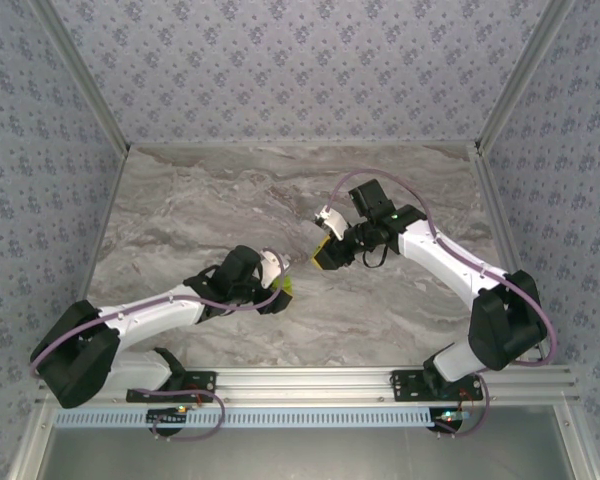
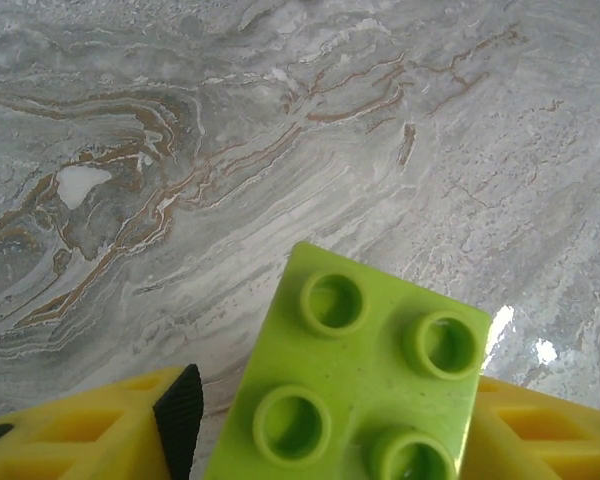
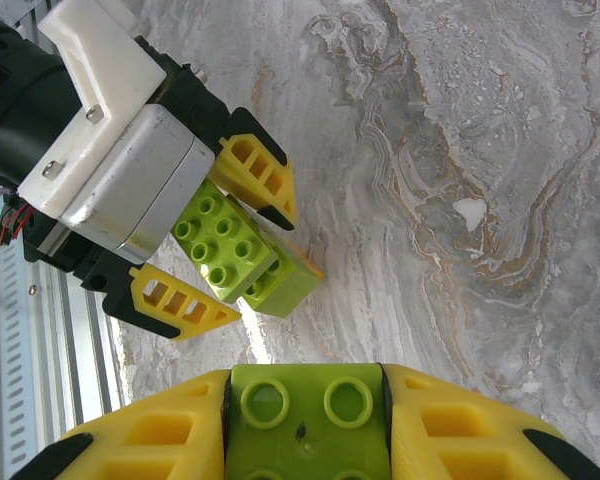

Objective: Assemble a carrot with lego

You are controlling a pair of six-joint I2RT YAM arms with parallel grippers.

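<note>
Clamping lime brick (image 3: 305,440) in right gripper (image 3: 305,415) | green stack (image 3: 280,285) lies leftward, between fingers of my left gripper (image 3: 252,258) | its grip unclear

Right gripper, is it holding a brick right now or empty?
Holding. The right gripper is shut on a lime-green brick, which sits wedged between its two yellow fingers in the right wrist view.

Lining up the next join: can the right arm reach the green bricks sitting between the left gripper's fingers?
Probably yes. The green bricks at the left gripper face the right gripper across bare table, with nothing between. It is clamped on a lime-green brick, though.
</note>
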